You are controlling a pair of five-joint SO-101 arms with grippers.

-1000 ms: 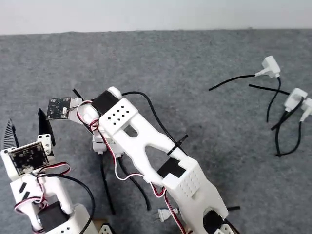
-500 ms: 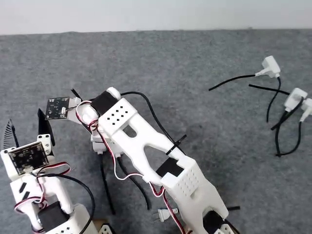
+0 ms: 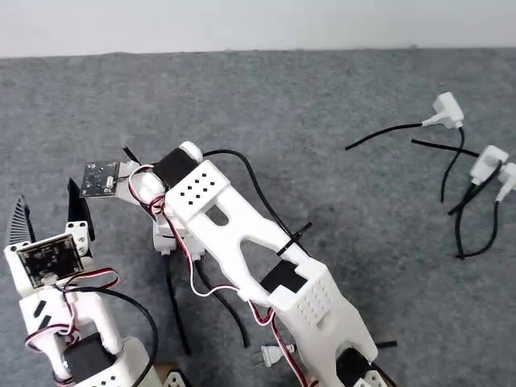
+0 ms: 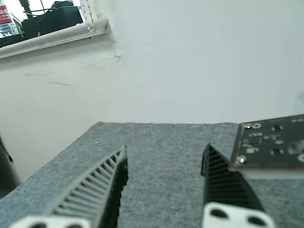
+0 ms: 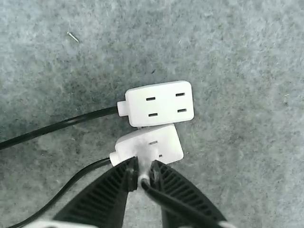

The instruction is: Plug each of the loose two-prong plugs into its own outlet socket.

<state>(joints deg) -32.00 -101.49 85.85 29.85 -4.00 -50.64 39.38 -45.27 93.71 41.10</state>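
Observation:
Two white outlet sockets lie side by side on the grey carpet, each on a black cord: the farther socket shows empty slots. My right gripper is shut on a small white plug pressed against the nearer socket; its prongs are hidden. In the high view the right arm stretches to the left centre, covering gripper and sockets. The left gripper stands open and holds nothing near the table's left edge. A loose two-prong plug lies at the front by the right arm's base.
Three white cord ends with black cables lie at the far right. Black cords trail under the right arm. The right arm's camera board hangs close beside the left gripper's finger. A white wall borders the back.
The right arm's wrist shifted slightly left and back right, staying shut on the plug. The left gripper stayed in place, still open.

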